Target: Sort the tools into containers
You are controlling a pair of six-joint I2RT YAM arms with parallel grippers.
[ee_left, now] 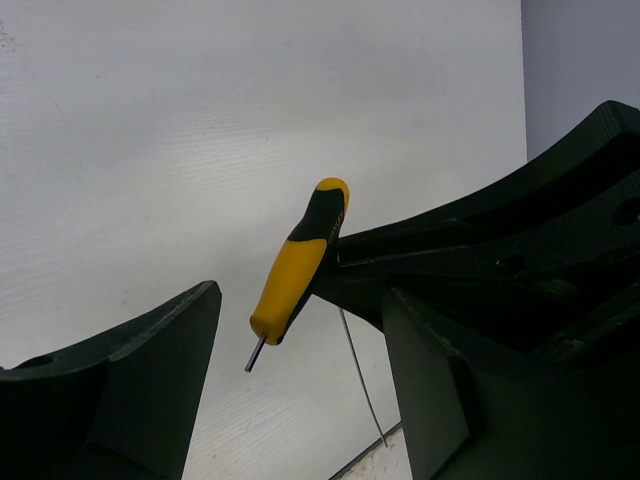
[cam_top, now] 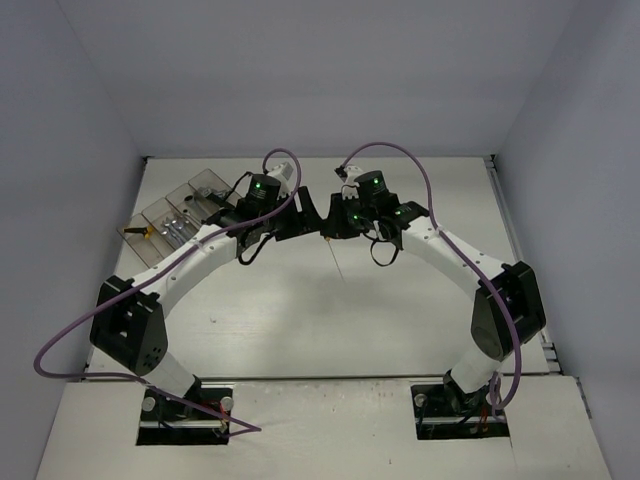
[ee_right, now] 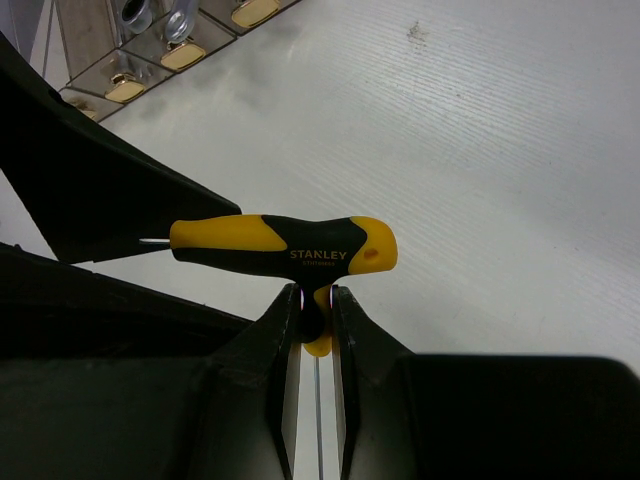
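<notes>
The hex key (ee_right: pixel 290 250) has a smooth, matt handle of yellow and black plastic and a thin, bare metal shaft (ee_right: pixel 317 400). The left claw (ee_left: pixel 300 330) and right claw (ee_right: pixel 315 298) are matt black plastic. The tabletop (ee_right: pixel 500 150) is white, matt and finely ribbed. The containers (ee_right: pixel 85 40) are clear, glossy plastic.

Left arm (cam_top: pixel 185 258): arched inward; left gripper (ee_left: pixel 300 320) spread wide.
Right arm (cam_top: pixel 455 255): mirrored; right gripper (ee_right: pixel 315 300) clamped on T-handle hex key (ee_right: pixel 290 248).

hex key (ee_right: pixel 285 250): yel/blk T-handle, level, aloft | bins (cam_top: pixel 197 190): clear, far-left, maybe 4
</notes>
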